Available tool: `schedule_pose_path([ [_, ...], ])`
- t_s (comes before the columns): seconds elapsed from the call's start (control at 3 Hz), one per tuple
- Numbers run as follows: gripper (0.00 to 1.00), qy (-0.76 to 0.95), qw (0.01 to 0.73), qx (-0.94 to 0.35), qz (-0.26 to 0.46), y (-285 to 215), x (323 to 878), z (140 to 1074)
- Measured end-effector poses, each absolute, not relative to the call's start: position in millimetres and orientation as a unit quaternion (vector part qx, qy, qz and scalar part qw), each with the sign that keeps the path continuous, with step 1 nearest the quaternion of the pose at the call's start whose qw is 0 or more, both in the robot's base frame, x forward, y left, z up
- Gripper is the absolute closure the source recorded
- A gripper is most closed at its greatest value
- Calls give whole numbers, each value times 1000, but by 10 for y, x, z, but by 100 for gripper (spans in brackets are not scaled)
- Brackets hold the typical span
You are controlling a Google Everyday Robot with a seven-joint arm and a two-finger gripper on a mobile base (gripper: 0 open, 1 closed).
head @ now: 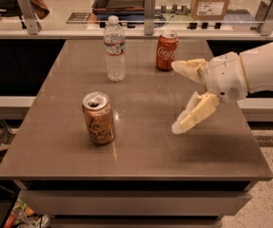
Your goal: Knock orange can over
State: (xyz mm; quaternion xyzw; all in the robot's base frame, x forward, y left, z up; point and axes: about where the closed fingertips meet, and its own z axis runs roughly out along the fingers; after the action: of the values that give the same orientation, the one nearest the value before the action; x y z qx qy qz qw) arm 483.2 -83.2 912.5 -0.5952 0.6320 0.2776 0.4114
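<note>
Orange can (pixel 98 118) stands upright on the bench (pixel 141 151), front-left part of the top, in from the edges. Long axis vertical. Body is pale orange-gold with dark cursive script facing the camera; silver top with pull tab; no dents visible. Gripper (pixel 175 96) hovers over the right half of the bench, its arm reaching in from the right of the view. Fingers (pixel 195 113) are spread wide with nothing between them, tips pointing left. One finger sits higher and farther back, the other lower and nearer the front. The can lies left of the fingertips and a little nearer the front, apart from them, with bare bench between. How high the lower finger rides above the surface is unclear. Only one arm, so no choice of side. Judgement: the task is not yet done, and a leftward sweep catching the can's upper half should tip it, while a low contact may only slide it. Bottle (pixel 114 49) and cola can (pixel 166 50) stand toward the back, well apart from the orange can; the upper finger is near the cola can, worth minding.
</note>
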Motion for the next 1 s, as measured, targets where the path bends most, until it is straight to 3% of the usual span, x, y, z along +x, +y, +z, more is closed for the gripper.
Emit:
schedule_pose_path([
  [1.0, 0, 575, 472, -563, 360, -386, 4882, 9047],
])
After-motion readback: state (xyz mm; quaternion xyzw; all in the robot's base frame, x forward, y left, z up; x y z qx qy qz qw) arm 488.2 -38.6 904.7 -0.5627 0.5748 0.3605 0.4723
